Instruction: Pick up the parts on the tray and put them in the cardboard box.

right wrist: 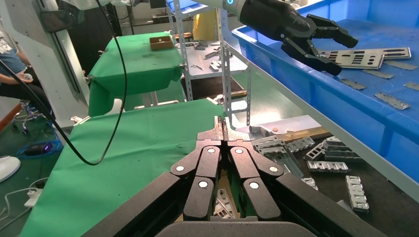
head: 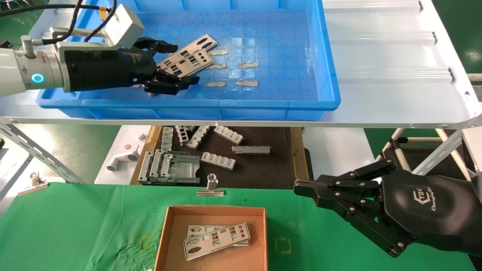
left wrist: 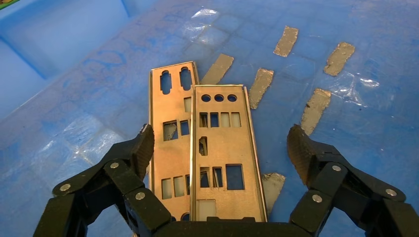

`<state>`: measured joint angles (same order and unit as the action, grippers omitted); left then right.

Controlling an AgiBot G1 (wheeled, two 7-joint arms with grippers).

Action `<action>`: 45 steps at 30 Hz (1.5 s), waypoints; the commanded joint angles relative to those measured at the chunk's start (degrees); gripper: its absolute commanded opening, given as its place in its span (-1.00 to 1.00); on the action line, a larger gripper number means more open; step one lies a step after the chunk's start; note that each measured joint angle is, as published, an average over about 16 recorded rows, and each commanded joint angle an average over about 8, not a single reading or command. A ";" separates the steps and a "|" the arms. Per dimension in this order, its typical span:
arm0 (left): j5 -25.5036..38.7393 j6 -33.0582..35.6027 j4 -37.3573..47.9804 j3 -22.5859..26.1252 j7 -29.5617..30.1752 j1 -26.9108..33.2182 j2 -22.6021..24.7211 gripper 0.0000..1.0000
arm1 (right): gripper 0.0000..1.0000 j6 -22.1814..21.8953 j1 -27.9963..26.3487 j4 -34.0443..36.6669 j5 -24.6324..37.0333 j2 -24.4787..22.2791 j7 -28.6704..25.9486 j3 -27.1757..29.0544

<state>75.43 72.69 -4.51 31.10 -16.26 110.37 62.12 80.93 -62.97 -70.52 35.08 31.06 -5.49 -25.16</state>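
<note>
1. Nearest the robot, the box [head: 211, 241] sits on green cloth [head: 75, 226] w/ two plates [head: 217, 240] lying flat inside, one overlapping the other.
2. The right gripper [head: 301, 187] hovers just right of the box, above the cloth, fingers pressed together w/ nothing between them; the right wrist view shows the tips [right wrist: 223, 129] touching.
3. A metal clip [head: 211, 186] stands at the cloth's far edge, just beyond the box; a second clip [head: 34, 182] lies at the far left.
4. Beyond the cloth, on a lower level, a dark mat [head: 256, 165] carries ribbed grey blocks [head: 218, 160] scattered apart & a grey frame piece [head: 169, 167] at its left.
5. Above & behind, a white shelf [head: 391, 75] holds the blue tray [head: 327, 75].
6. In the tray's left part, two more parts [head: 188, 56] lie side by side, long edges overlapping, angled across the floor.
7. The left gripper [head: 177, 64] is down in the tray, spread wide, one finger on each side of the pair; the left wrist view shows both pads [left wrist: 301, 150] standing clear of the plates' outer edges [left wrist: 225, 148], gripping nothing.
8. Tan tape strips [head: 246, 73] dot the tray floor past the parts, toward the middle.
</note>
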 commanded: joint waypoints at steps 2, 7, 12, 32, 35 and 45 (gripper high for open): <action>-0.06 -0.12 0.58 -0.05 -0.54 0.18 0.13 -1.00 | -1.00 0.00 0.00 0.00 0.00 0.00 0.00 0.00; -0.09 -0.40 1.38 -0.09 -1.14 0.38 0.32 -1.00 | -1.00 0.00 0.00 0.00 0.00 0.00 0.00 0.00; -0.09 -0.75 2.03 -0.10 -1.64 0.56 0.48 -1.00 | -1.00 0.00 0.00 0.00 0.00 0.00 0.00 0.00; -0.75 -1.30 3.39 -0.58 -3.20 1.15 0.44 -1.00 | -1.00 0.00 0.00 0.00 0.00 0.00 0.00 0.00; -0.98 -1.18 3.44 -0.74 -3.38 1.30 0.33 -1.00 | -1.00 0.00 0.00 0.00 0.00 0.00 0.00 0.00; -2.22 0.36 3.34 -1.61 -4.01 1.99 -0.28 -1.00 | -1.00 0.00 0.00 0.00 0.00 0.00 0.00 0.00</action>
<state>73.07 73.78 -1.29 29.40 -20.19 112.52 61.65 80.93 -62.97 -70.52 35.08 31.06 -5.49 -25.16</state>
